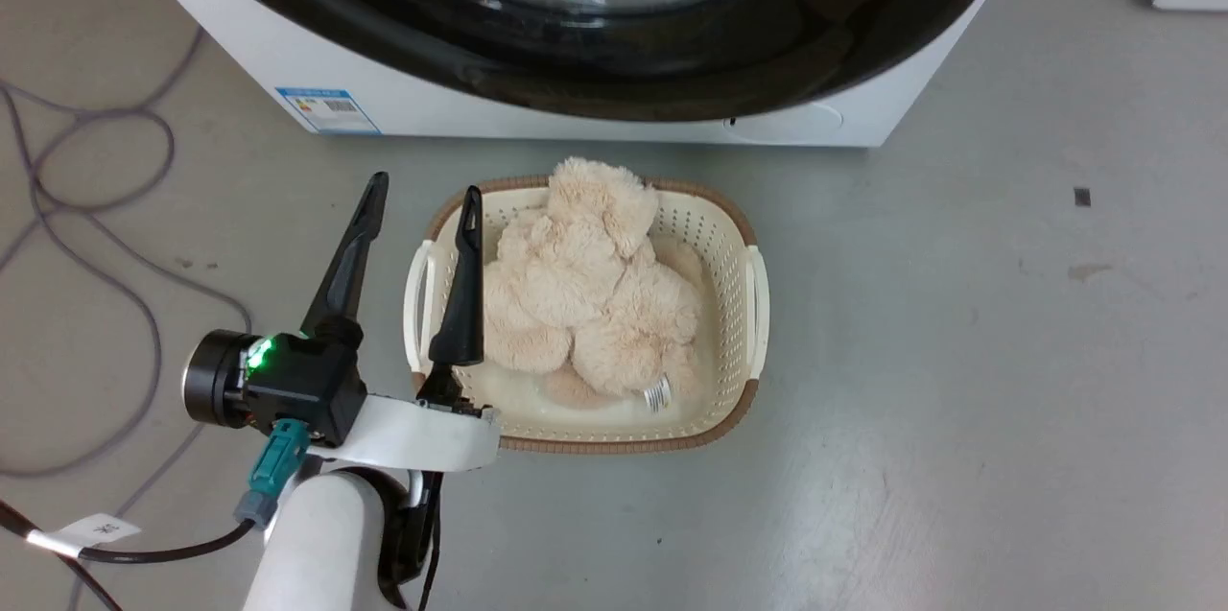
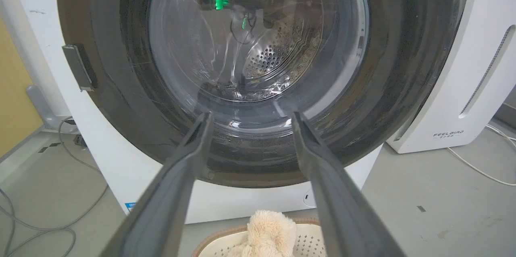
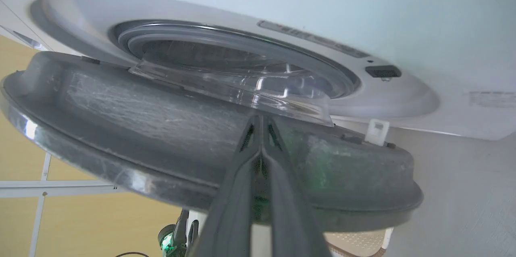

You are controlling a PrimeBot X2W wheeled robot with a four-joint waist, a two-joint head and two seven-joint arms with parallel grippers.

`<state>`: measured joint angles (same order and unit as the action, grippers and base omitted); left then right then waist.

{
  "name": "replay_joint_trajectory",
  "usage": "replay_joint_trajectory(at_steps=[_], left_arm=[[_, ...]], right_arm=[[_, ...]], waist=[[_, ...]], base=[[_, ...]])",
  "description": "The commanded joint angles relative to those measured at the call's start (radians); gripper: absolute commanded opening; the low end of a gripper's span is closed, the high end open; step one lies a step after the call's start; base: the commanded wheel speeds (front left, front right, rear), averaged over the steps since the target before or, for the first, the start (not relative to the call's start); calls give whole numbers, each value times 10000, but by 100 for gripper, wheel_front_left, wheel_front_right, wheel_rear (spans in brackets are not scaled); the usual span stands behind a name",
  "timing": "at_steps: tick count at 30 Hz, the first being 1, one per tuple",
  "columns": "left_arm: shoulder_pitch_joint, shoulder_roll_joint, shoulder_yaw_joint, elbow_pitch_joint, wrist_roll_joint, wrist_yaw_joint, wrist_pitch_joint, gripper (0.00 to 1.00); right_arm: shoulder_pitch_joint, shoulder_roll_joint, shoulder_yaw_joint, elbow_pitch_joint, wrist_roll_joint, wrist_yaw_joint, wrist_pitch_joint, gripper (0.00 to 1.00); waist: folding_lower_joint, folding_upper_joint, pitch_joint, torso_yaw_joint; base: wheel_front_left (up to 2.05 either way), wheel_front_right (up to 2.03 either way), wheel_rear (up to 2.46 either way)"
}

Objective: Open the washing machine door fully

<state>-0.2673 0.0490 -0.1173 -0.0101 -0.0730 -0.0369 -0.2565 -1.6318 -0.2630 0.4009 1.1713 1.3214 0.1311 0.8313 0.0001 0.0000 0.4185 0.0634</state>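
The washing machine door (image 1: 614, 64), a glossy black ring around bulging glass, stands ajar from the white washing machine (image 1: 288, 55). In the right wrist view the door's matte inner rim (image 3: 141, 115) and glass bowl sit in front of the machine's white front (image 3: 383, 99) and grey gasket. My right gripper (image 3: 261, 118) is shut with nothing in it, its tips at the door's inner rim just under the glass bowl. My left gripper (image 1: 425, 185) is open above the floor, short of the door. In the left wrist view its fingers (image 2: 185, 168) frame the door's lower glass (image 2: 258, 47).
A cream basket (image 1: 739, 237) holding a beige plush toy (image 1: 585, 285) sits on the floor right before the machine, beside my left gripper. Grey cables (image 1: 96, 208) loop on the floor at left. A white FEELBIRD appliance (image 2: 463, 87) stands right of the washer.
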Motion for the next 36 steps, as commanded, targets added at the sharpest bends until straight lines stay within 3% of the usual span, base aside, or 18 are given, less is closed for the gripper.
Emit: replay_joint_trajectory(at_steps=[1,19,36], left_arm=[[-61,13,-20,20,-49,46,-53,100],[675,13,37,659,71,-27,-53,100],[1928,128,69,1446,115,-57,-53,100]], right_arm=[[-37,11,52,40,103,-4,131,0],[2230,238,160,-817,519,-4,1916,0],[5387,679,-153,-2881,1532,-4,3456,0]], waist=[[-1,0,-101,5],[-1,0,-1412,-100],[-1,0,-3234,-138]], base=[[0,0,0],[0,0,0],[0,0,0]])
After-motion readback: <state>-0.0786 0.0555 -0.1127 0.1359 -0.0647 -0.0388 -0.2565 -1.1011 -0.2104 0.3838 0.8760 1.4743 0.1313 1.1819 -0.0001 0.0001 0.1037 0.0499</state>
